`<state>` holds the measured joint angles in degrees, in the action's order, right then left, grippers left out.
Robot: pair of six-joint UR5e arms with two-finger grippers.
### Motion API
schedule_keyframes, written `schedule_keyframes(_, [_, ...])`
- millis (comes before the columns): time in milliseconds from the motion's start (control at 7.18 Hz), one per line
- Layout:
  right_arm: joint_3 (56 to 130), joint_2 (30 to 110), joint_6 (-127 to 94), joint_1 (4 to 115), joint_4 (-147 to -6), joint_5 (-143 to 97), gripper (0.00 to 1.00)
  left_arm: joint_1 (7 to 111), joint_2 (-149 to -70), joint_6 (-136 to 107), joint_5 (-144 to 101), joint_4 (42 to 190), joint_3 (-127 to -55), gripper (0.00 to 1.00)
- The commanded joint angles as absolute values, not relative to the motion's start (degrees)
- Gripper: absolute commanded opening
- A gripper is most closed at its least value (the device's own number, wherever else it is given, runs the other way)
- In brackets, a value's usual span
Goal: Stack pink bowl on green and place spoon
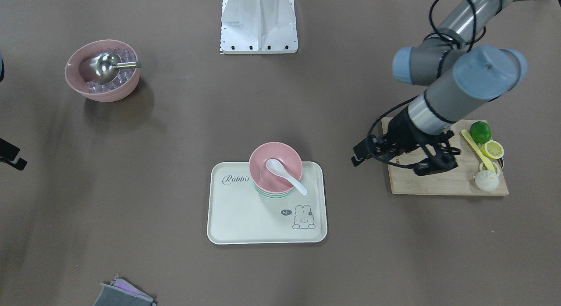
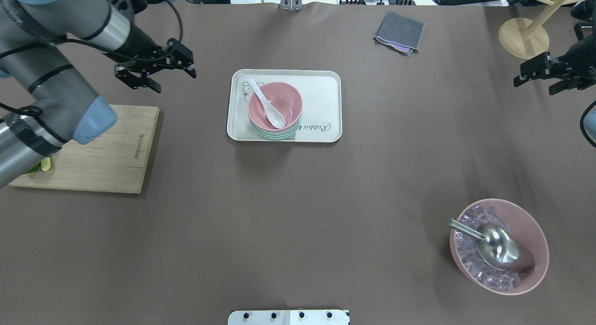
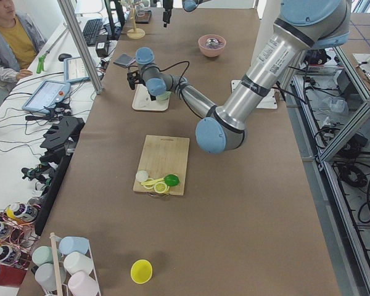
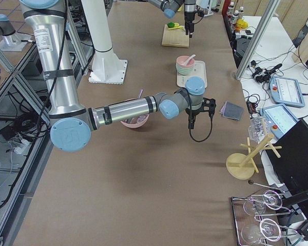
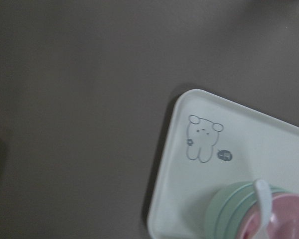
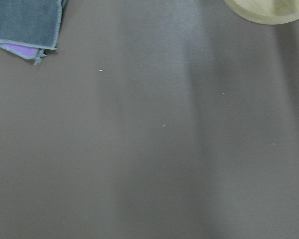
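Brown table: white ceramic spoon lies in pink plastic bowl, nested on green bowl stack. Left fingers and right fingers are spread, empty and well apart from the stack, so the task appears complete.

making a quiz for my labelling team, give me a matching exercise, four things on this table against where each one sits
Things:
1. white spoon
2. metal scoop
3. lime
4. grey cloth

Places:
A. on the wooden board
B. on the bare tabletop
C. in the pink bowl on the tray
D. in the bowl of ice cubes

Pairs: 1-C, 2-D, 3-A, 4-B
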<state>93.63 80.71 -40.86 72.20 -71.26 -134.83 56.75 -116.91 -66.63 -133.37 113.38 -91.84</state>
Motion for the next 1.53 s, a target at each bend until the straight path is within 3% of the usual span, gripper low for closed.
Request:
schedule_keyframes(0, [91.77,81.04,-24.52,77.67,-78.79,-135.87,1.00,65.16,-99.58,-37.26,-134.12,111.80,-99.21,0.98])
schedule_keyframes(139, [90.45,81.30,-18.52,79.00,-81.10,-135.97,1.00,70.52,-93.32,-20.99,-134.21,111.19,-98.53,0.98])
schedule_keyframes(418, [88.59,82.69,-13.28,80.59,-80.95,-137.10,1.00,80.19,-89.49,-11.61,-131.42,110.39,-94.50,0.98])
schedule_keyframes(835, [87.72,84.11,-10.73,82.44,-80.59,-135.88,1.00,83.41,-94.19,-11.69,-127.60,97.28,-94.13,0.98])
schedule_keyframes(975, [84.76,83.33,-10.64,81.83,-80.51,-135.70,1.00,83.41,-95.44,-11.69,-131.10,96.08,-94.04,0.98])
schedule_keyframes(1392, [86.31,81.83,-10.63,82.62,-80.51,-133.79,1.00,83.32,-94.66,-11.34,-130.96,96.94,-93.96,0.98])
